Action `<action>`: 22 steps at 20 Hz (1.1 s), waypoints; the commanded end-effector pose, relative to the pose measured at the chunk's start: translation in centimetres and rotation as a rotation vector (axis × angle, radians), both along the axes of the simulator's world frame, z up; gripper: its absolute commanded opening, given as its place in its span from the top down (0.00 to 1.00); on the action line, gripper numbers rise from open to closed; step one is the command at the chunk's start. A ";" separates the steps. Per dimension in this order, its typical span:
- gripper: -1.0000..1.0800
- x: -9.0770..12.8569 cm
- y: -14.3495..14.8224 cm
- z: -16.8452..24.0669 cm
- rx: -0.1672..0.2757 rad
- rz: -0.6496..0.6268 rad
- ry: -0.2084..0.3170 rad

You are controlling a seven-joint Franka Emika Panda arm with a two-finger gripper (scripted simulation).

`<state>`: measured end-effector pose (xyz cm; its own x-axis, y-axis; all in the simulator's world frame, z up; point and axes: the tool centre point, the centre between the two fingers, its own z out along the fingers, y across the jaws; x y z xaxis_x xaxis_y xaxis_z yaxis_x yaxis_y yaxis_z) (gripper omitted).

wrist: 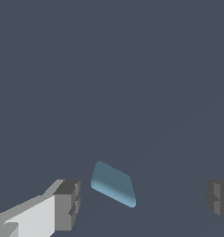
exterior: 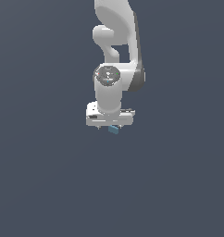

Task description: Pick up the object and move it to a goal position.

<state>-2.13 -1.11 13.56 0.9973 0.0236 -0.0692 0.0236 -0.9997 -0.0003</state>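
Your pincer [wrist: 141, 203] gapes wide, holding nothing; close carelessly and the block [wrist: 113, 183] (angled, nearer one finger) may skid aside.

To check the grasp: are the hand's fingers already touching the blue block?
No: in the wrist view both fingers stand apart from the blue block, with gaps either side.

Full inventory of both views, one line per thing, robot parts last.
block: 1, light blue, flat-sided, lying between the tool's fingers, touching neither; in the exterior view it peeks out just below the tool
ground: 1, plain dark grey-blue, fills the background of both views
arm: 1, white with grey trim, coming down from the exterior view's top
tool: 1, white body with grey fingers, jaws wide apart around the block
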 end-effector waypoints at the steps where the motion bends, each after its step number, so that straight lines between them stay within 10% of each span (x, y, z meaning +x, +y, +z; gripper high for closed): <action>1: 0.04 0.0 0.0 0.0 0.000 0.000 0.000; 22: 0.04 -0.2 -0.7 0.1 0.029 0.020 -0.008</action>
